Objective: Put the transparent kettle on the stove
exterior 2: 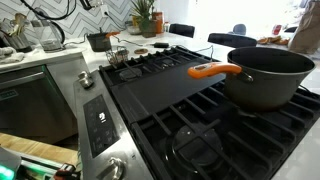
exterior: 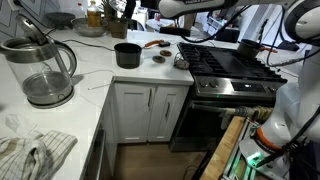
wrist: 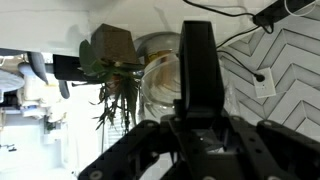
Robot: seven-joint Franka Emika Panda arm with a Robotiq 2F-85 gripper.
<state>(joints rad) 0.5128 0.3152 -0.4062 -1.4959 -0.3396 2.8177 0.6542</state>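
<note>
In the wrist view the transparent kettle (wrist: 160,85) fills the middle as a round clear glass body. It sits right at the tips of my gripper (wrist: 197,50). The dark fingers stand together as one column across the glass, shut on its dark handle part. Behind it are the back wall and a potted plant (wrist: 110,50), so the kettle is off the counter. The gripper does not show in the exterior views; only my white arm (exterior: 200,7) crosses the top. The stove (exterior: 235,68) (exterior 2: 170,90), with black grates, lies below.
A grey pot with an orange handle (exterior 2: 265,75) stands on the stove's back burner. A black round pot (exterior: 127,55) (exterior 2: 98,41) and small items sit on the counter beside the stove. A large glass electric kettle (exterior: 42,68) stands at the counter's near end.
</note>
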